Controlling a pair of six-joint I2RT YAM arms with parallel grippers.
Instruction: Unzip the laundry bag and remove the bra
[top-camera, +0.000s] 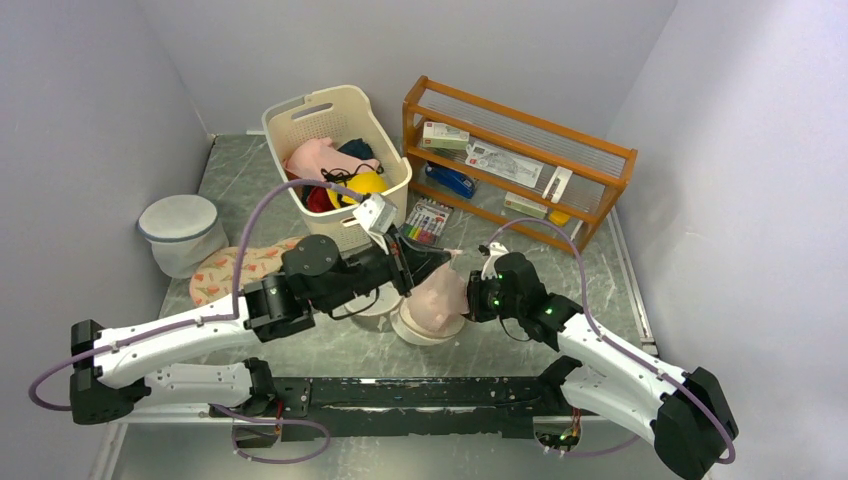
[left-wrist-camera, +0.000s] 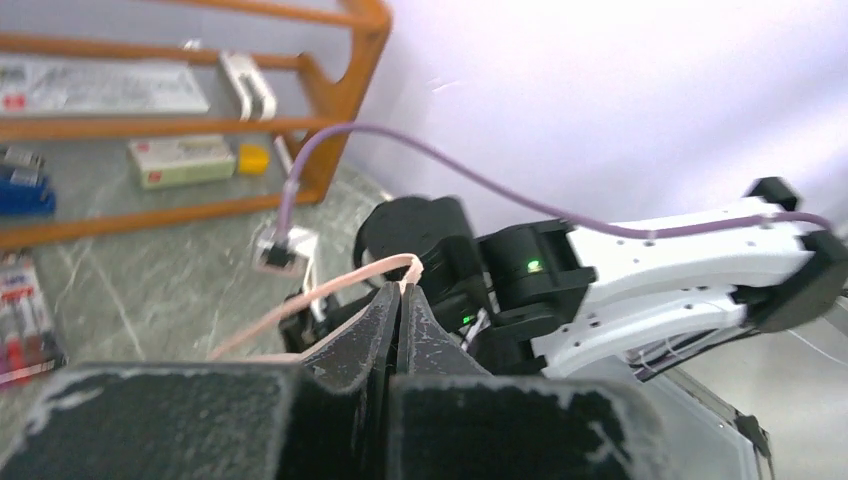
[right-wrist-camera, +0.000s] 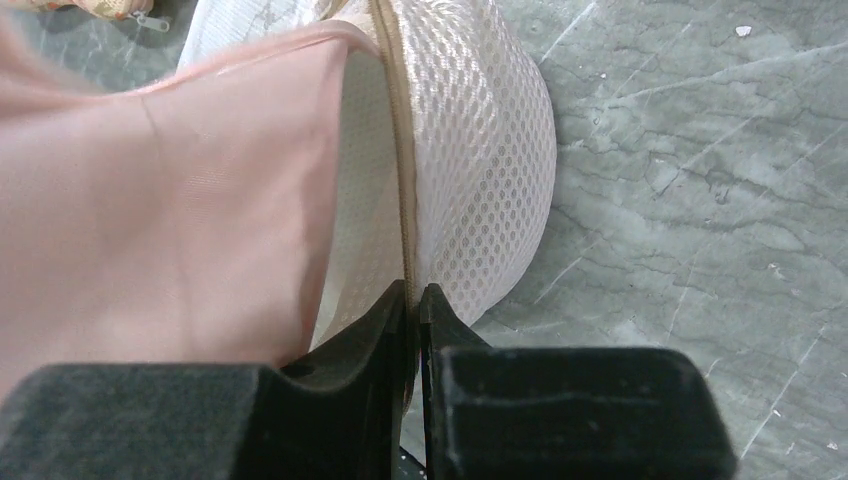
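Observation:
The cream mesh laundry bag (top-camera: 420, 332) lies open at the middle of the table. A pale pink bra (top-camera: 440, 295) rises out of it. My left gripper (top-camera: 446, 260) is shut on the bra's thin pink strap (left-wrist-camera: 330, 285) and holds it above the bag; the left wrist view shows the gripper (left-wrist-camera: 402, 288) with its jaws pressed together on the strap. My right gripper (top-camera: 468, 300) is shut on the bag's zip edge. In the right wrist view the right gripper (right-wrist-camera: 412, 292) pinches the tan zip tape (right-wrist-camera: 397, 150), with the mesh bag (right-wrist-camera: 480, 150) to the right and the bra (right-wrist-camera: 170, 200) to the left.
A white basket (top-camera: 300, 108) of clothes stands at the back. A wooden rack (top-camera: 520, 130) with boxes is at the back right, with a marker pack (top-camera: 428, 220) in front. A white round mesh bag with a grey-blue rim (top-camera: 182, 232) and a floral pouch (top-camera: 235, 268) lie left.

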